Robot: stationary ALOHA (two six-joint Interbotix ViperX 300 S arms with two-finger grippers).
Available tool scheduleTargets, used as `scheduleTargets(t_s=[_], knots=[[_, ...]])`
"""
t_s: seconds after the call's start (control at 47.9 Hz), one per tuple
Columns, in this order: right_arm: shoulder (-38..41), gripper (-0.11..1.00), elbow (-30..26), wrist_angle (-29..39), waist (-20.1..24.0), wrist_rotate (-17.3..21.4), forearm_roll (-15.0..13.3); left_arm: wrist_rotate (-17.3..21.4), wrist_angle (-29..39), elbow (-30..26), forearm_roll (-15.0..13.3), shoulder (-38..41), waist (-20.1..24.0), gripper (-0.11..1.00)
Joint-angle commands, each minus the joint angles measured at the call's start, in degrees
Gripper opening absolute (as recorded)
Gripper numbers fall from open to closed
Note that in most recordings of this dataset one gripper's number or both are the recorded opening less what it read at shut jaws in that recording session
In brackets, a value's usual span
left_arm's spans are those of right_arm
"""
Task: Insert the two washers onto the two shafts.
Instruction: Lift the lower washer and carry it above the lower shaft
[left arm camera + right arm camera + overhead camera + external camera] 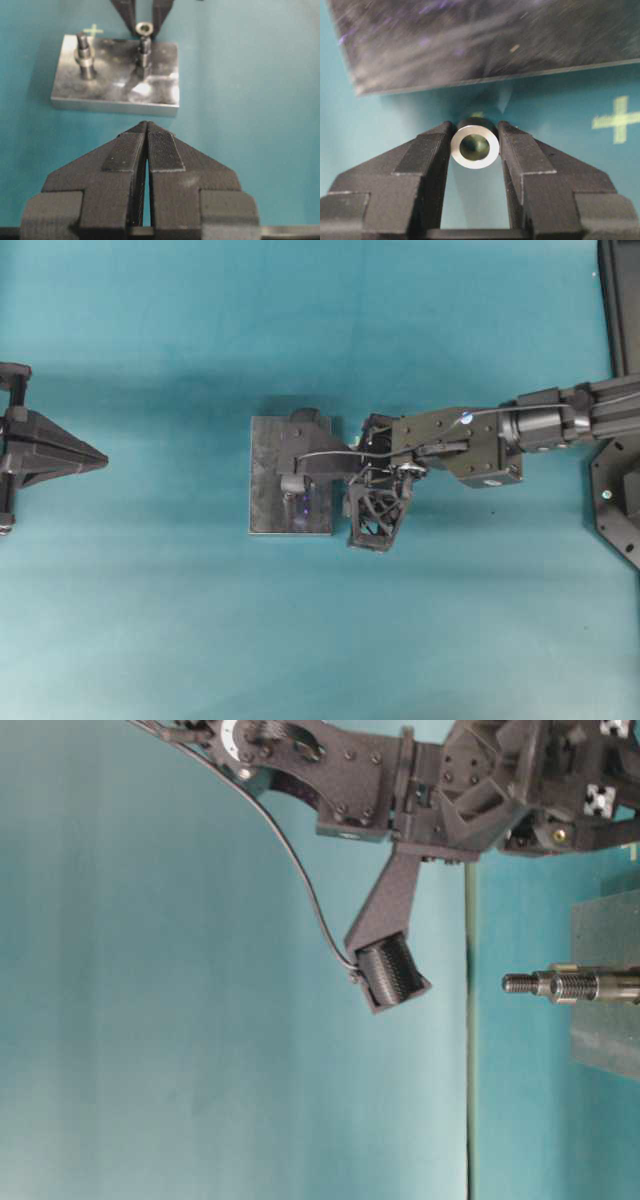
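A metal washer (475, 146) is pinched edge-on between the fingers of my right gripper (475, 131). In the left wrist view the washer (144, 28) is behind the right-hand shaft (144, 54), beyond the far edge of the grey metal plate (160, 95). A second shaft (85, 56) with a collar on it stands at the plate's left. In the overhead view my right gripper (297, 453) is over the mat just right of the plate (265, 490). My left gripper (147, 125) is shut and empty, well back from the plate, at the far left of the overhead view (95, 457).
The teal mat carries a green cross mark (618, 119) beside the plate. The right arm's wrist camera (393, 971) hangs beside the shaft (560, 985) in the table-level view. A black base (615, 495) stands at the right edge.
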Motion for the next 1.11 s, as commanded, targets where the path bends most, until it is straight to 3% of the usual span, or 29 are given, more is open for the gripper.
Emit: scheduleTargets(t_s=[0.0,0.271,0.668,1.085], knots=[[-3.7,0.34,-2.6,2.4,-0.6,0.3,-0.1,-0.1,-0.3,-1.1,0.2,0.4,0.1,0.0],[-4.6,0.34,-12.0,10.1,-1.1,-0.3,-1.1,-0.1,-0.3,-1.2,0.2,0.4,0.1,0.0],[1.6,0.34,-24.3,15.5,-0.4,-5.3,-1.3,-0.1,-0.3,-1.3,0.2,0.4,0.1,0.0],[5.4,0.34,-26.7,16.5,-0.3,-6.9,-1.3,-0.1,-0.3,-1.2,0.2,0.2,0.1,0.0]])
